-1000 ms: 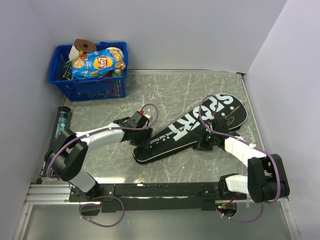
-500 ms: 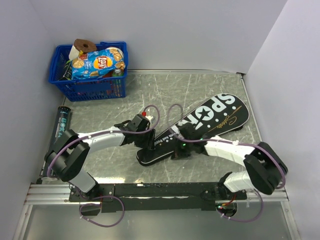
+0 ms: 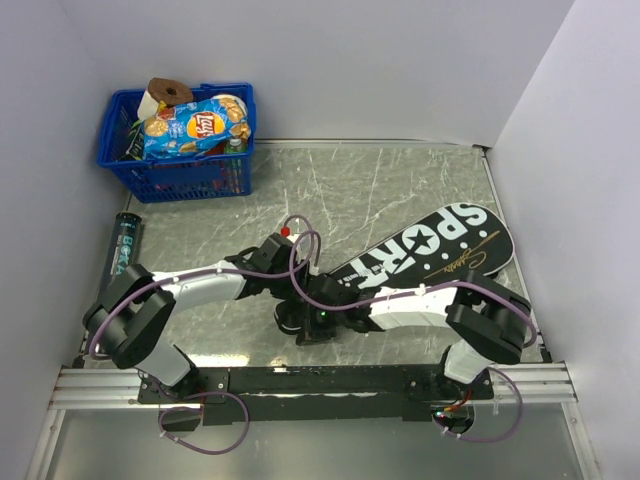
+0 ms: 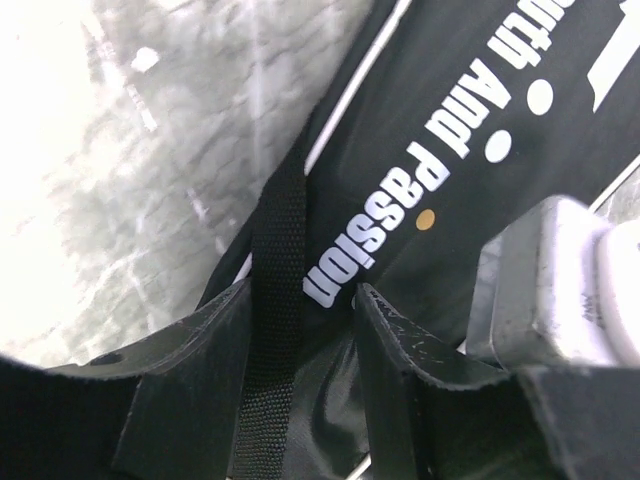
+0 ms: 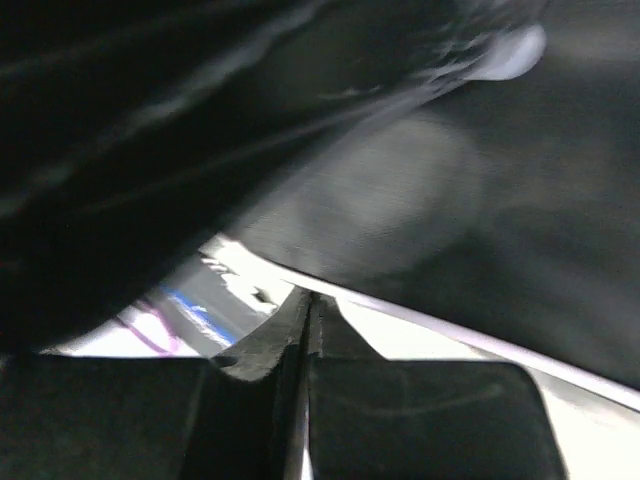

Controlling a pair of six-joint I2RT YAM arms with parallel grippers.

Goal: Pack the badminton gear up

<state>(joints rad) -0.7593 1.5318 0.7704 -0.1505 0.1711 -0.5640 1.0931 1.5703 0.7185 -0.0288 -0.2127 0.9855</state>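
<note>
The black racket-shaped cover [image 3: 430, 245] lettered "SPORT" lies diagonally, wide end at the right, narrow end at centre front. My left gripper [image 3: 292, 298] sits on the narrow end. In the left wrist view, the left gripper [image 4: 300, 330] is closed on the cover [image 4: 470, 150] and its black strap [image 4: 275, 260]. My right gripper [image 3: 318, 322] is beside it at the same end. In the right wrist view, the right gripper [image 5: 308, 305] is shut at the cover's white-piped edge [image 5: 450, 200], pinching a thin bright sliver. The dark tube [image 3: 124, 243] lies at the left. Rackets and shuttlecocks are hidden.
A blue basket [image 3: 180, 175] of snacks stands at the back left. White walls close in the table on the left, back and right. The black rail [image 3: 320, 380] with the arm bases runs along the front edge.
My right gripper has run along the cover's edge from the wide end to the narrow end. The cover has swung and slid right. My left gripper has shifted slightly right with the narrow end.
</note>
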